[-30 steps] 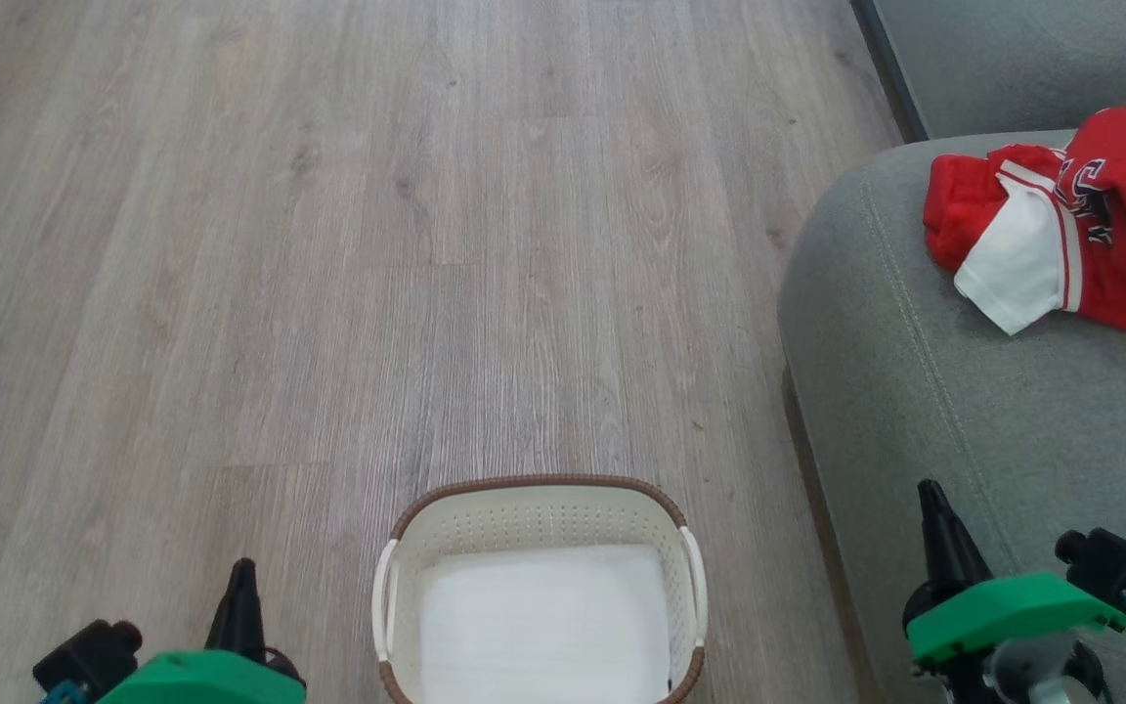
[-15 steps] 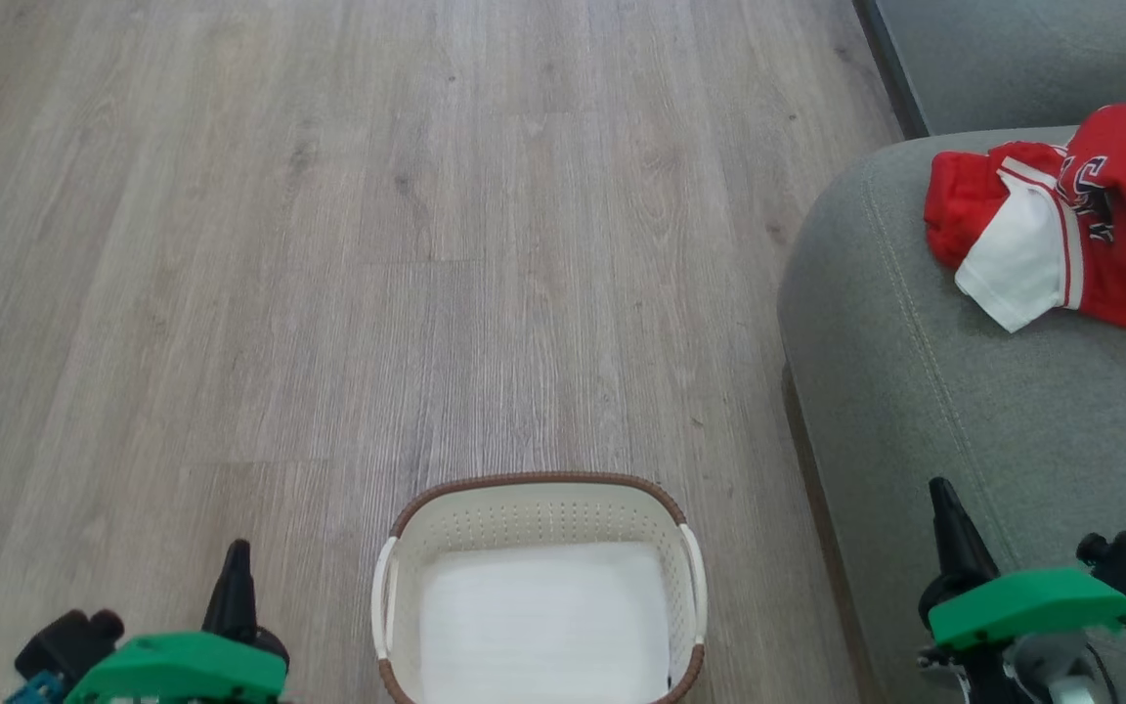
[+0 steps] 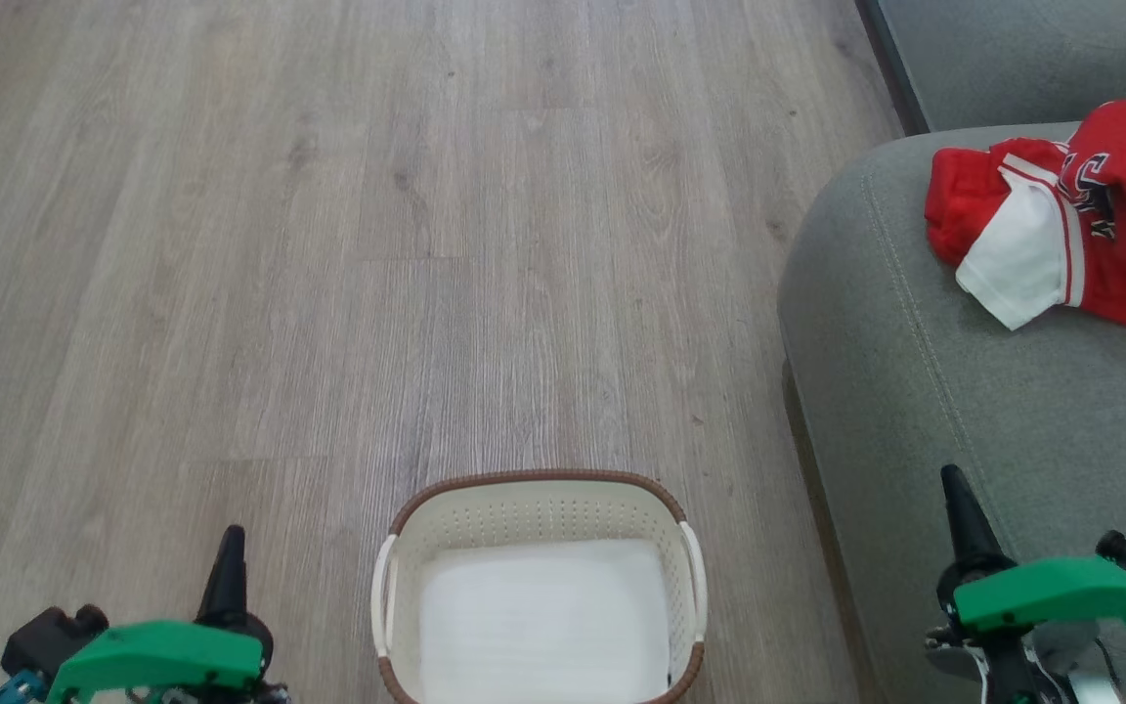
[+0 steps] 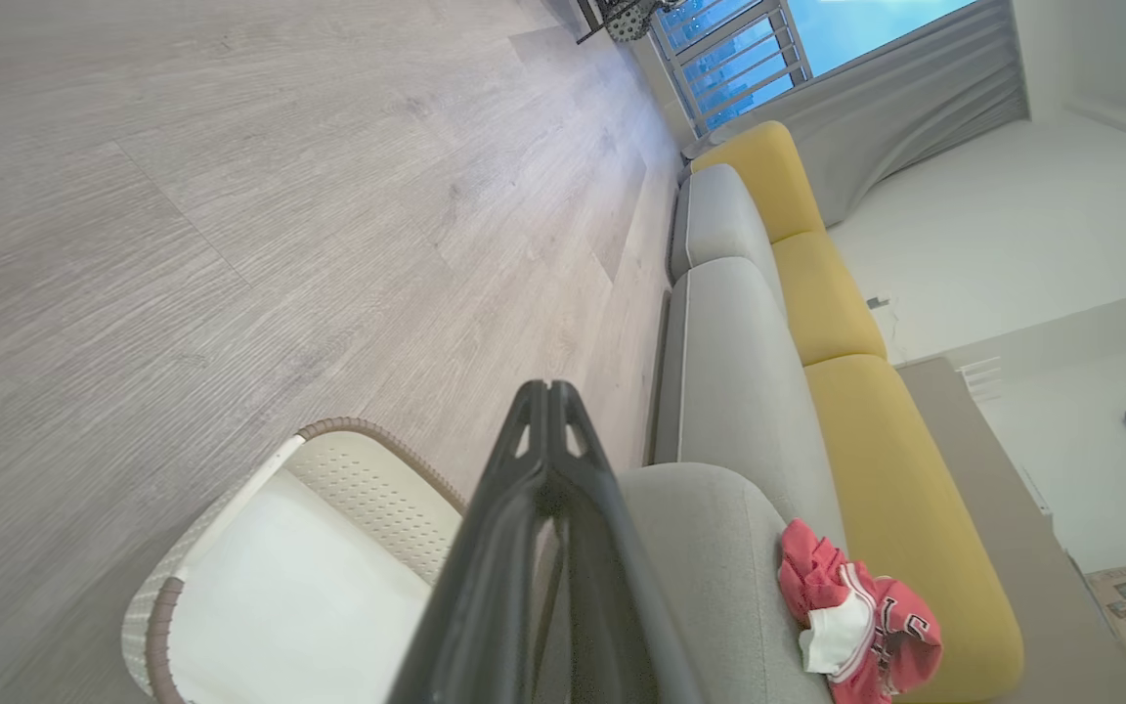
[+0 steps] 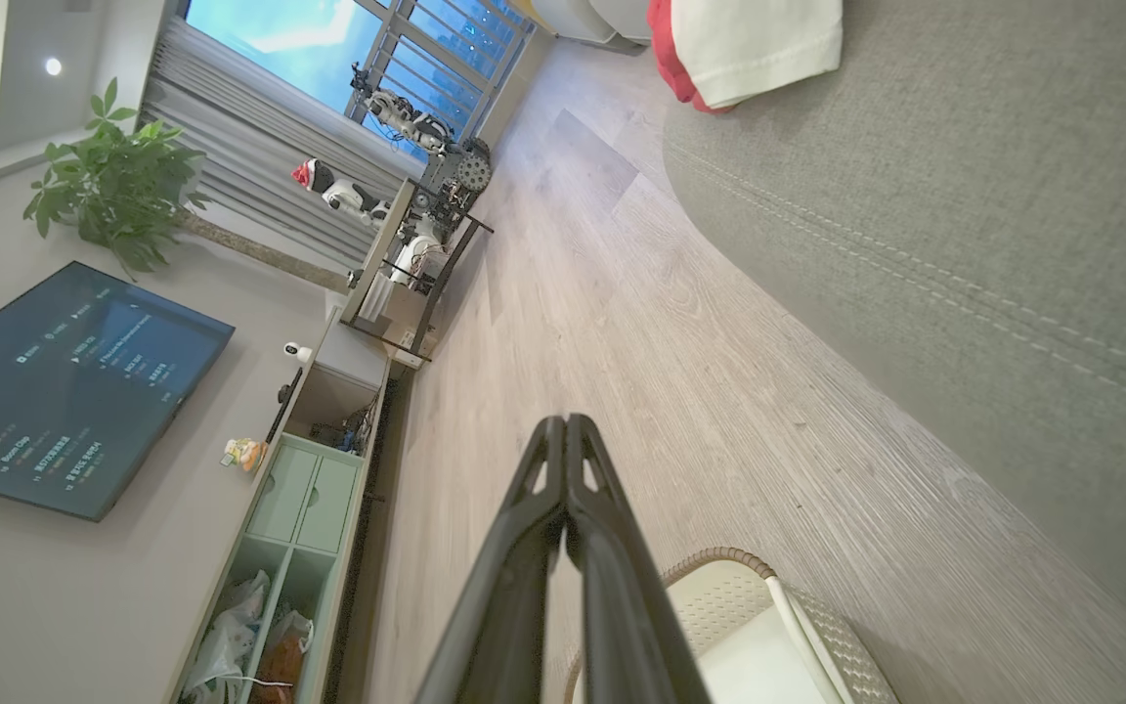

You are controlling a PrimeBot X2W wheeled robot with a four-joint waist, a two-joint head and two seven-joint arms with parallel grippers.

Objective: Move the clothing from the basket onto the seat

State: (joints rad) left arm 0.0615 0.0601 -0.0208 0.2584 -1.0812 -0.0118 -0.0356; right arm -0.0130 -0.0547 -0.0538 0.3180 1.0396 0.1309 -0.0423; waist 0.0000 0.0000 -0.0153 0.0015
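The red clothing [image 3: 1061,220] lies bunched on the grey seat [image 3: 964,391] at the far right, with a white sleeve hanging toward the cushion's edge; the left wrist view shows the clothing [image 4: 856,626] on the seat [image 4: 719,567] too. The cream basket [image 3: 539,499] stands on the floor at the bottom centre, holding just its flat white pad. My left gripper [image 3: 229,548] is shut with nothing in it, left of the basket. My right gripper [image 3: 954,489] is shut and holds nothing, over the seat's front part. Both wrist views show the fingers [image 4: 548,411] [image 5: 563,440] pressed together.
Wood-look floor [image 3: 377,244] stretches ahead and to the left. The sofa runs on with yellow cushions [image 4: 817,284] beyond the grey one. A low cabinet [image 5: 299,508], a screen [image 5: 64,381] and a plant [image 5: 113,186] line the far wall.
Both grippers drifted slightly outward and higher in the head view. The clothing and the basket stayed put.
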